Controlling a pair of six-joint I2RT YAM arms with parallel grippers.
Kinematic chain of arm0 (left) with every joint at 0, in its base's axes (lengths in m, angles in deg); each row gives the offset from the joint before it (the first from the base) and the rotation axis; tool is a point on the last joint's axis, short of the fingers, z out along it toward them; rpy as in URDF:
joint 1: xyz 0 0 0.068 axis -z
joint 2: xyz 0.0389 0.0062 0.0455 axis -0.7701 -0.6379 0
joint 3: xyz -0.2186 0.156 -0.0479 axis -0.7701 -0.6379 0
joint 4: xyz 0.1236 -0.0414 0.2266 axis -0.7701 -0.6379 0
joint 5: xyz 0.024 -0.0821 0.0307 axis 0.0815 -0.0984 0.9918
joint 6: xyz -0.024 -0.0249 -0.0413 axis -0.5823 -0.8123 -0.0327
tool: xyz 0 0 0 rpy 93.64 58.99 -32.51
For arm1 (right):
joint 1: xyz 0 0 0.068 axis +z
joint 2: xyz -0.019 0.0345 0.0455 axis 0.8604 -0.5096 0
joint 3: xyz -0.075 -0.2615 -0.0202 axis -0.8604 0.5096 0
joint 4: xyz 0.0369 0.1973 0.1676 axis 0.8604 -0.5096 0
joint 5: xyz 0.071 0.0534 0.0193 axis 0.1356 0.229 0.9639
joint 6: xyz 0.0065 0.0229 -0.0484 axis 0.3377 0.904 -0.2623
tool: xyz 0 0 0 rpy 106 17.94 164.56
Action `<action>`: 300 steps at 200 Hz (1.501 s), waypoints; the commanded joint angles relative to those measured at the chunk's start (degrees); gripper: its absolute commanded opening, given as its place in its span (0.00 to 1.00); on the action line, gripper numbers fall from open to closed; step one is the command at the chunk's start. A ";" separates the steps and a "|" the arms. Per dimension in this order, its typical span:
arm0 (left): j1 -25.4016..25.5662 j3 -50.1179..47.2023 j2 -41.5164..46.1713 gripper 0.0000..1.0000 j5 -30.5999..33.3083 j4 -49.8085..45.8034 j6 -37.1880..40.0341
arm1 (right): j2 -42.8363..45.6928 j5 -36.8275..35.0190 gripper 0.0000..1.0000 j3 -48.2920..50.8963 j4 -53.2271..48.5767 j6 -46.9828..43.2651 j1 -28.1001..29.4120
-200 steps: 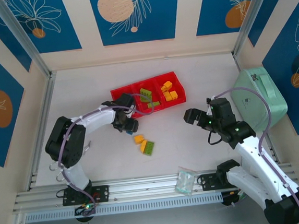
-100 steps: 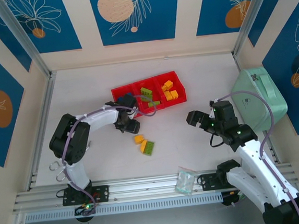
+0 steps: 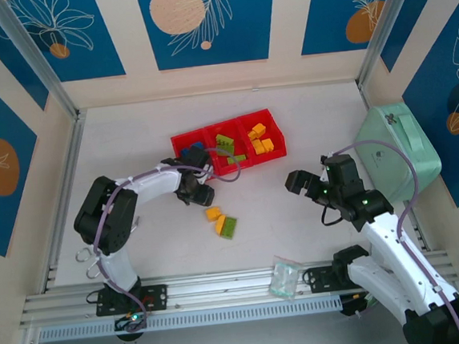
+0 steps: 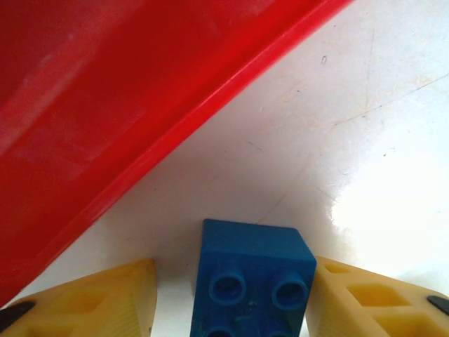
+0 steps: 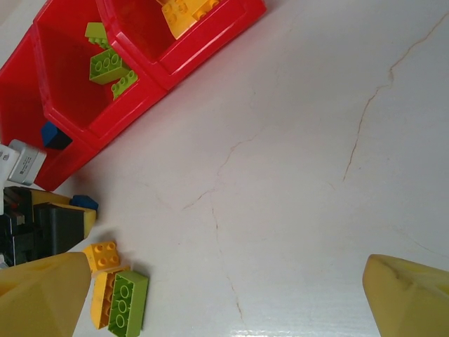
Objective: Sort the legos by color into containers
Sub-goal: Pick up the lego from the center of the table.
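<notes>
The red tray holds a blue lego in its left compartment, green legos in the middle and orange ones on the right. My left gripper is low on the table just in front of the tray's left end. A blue lego lies between its fingers. The right finger touches it and the left finger stands a little off. An orange lego and a green lego lie loose mid-table. My right gripper hovers wide open over bare table.
A mint green case stands by the right wall. A small clear bag lies at the near edge by the aluminium rail. In the right wrist view the loose green lego lies on a yellow one.
The left gripper's jaws have narrowed around the blue lego while it shifted slightly beside the tray. The right gripper has barely moved.
</notes>
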 commanded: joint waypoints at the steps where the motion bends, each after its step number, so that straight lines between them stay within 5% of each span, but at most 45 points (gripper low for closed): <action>1: 2.69 -2.25 0.24 0.53 -6.08 3.22 1.08 | 0.40 1.32 1.00 0.65 0.18 0.70 -0.26; 79: 6.52 -8.13 8.34 0.58 -0.09 4.32 -1.40 | -0.08 1.73 1.00 1.52 1.64 1.25 -0.24; 152: 6.41 0.06 1.77 0.60 9.54 -0.47 -1.29 | 1.00 1.35 1.00 0.80 -0.77 0.61 -0.24; 174: 6.33 1.59 0.70 0.57 12.40 -0.82 -7.15 | 1.76 0.78 1.00 1.12 -0.98 0.73 -0.25; 211: 6.44 0.82 -0.68 0.53 7.00 3.38 -16.72 | 1.00 1.48 1.00 1.59 0.78 1.30 -0.20; 262: 6.44 -1.37 -2.52 0.46 7.55 4.80 -20.23 | -1.28 0.87 1.00 0.10 1.25 -0.33 -0.33; 300: 6.40 -3.78 -0.33 0.30 8.61 6.52 -22.00 | -3.28 1.97 1.00 0.70 4.08 0.82 -0.26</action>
